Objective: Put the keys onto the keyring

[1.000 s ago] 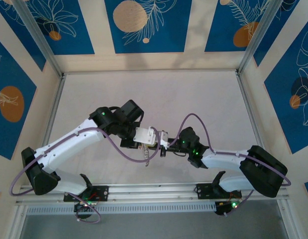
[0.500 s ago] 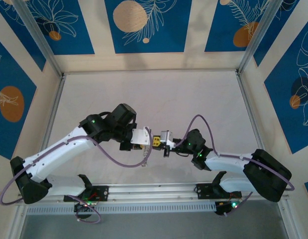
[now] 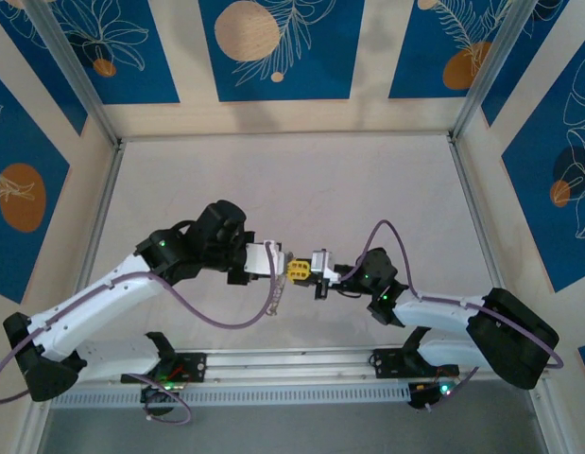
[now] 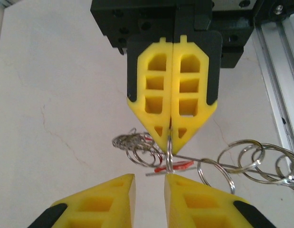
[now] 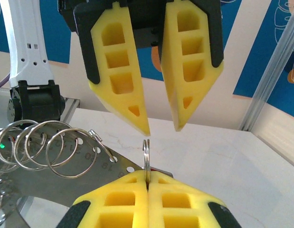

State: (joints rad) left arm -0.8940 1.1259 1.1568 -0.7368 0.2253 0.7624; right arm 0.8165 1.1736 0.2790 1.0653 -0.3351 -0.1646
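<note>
My right gripper is shut on a thin silver split ring, the keyring, which stands edge-on out of its yellow tips. Facing it tip to tip is my left gripper, open, with its fingers just above the ring and not touching it. From the left wrist, the right gripper pinches the keyring over a small silver key with a red tag. In the top view the left gripper and the right gripper meet above the near middle of the table.
More silver rings hang linked beside the held one: a bunch to one side and a row to the other. They thread a perforated metal strip. A string of rings dangles below the grippers. Aluminium rail runs along the near edge.
The left gripper has opened from shut. Its arm has drawn back to the left, so the two grippers no longer overlap and stand tip to tip. The right gripper stays shut.
</note>
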